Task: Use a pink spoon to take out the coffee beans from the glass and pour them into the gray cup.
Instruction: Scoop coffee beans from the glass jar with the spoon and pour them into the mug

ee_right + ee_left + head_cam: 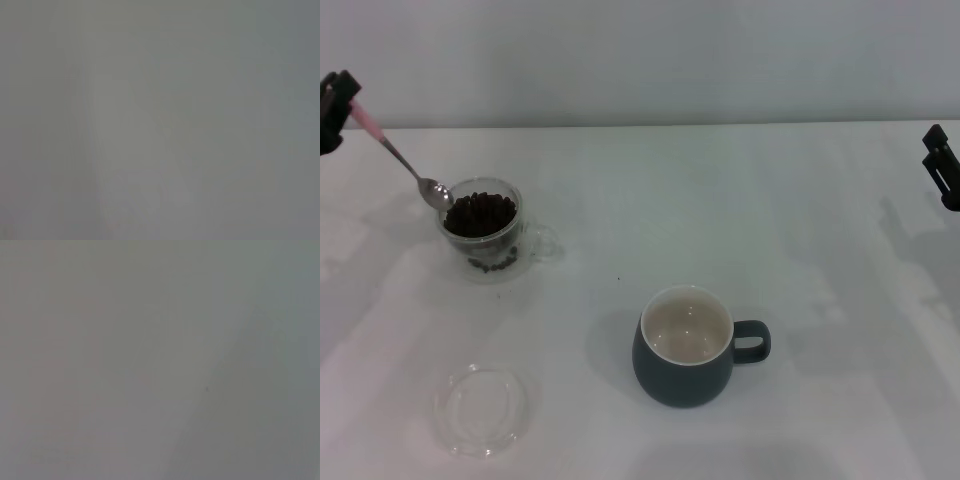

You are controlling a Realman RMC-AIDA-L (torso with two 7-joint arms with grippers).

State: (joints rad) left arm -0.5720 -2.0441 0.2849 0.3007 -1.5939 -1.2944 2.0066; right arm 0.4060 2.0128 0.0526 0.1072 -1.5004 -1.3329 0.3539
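Observation:
In the head view my left gripper (338, 105) is at the far left edge, shut on the pale-pink handle of the pink spoon (400, 160). The spoon slopes down to the right and its metal bowl is at the left rim of the glass (485, 235). The glass is clear, has a side handle and is heaped with dark coffee beans (480, 213). The gray cup (688, 345), blue-gray with a cream inside, stands empty at the front centre, handle to the right. My right gripper (942, 165) is parked at the far right edge. Both wrist views show only blank grey.
A shallow clear glass dish (482, 408) lies at the front left of the white table (720, 220). A grey wall runs behind the table's far edge.

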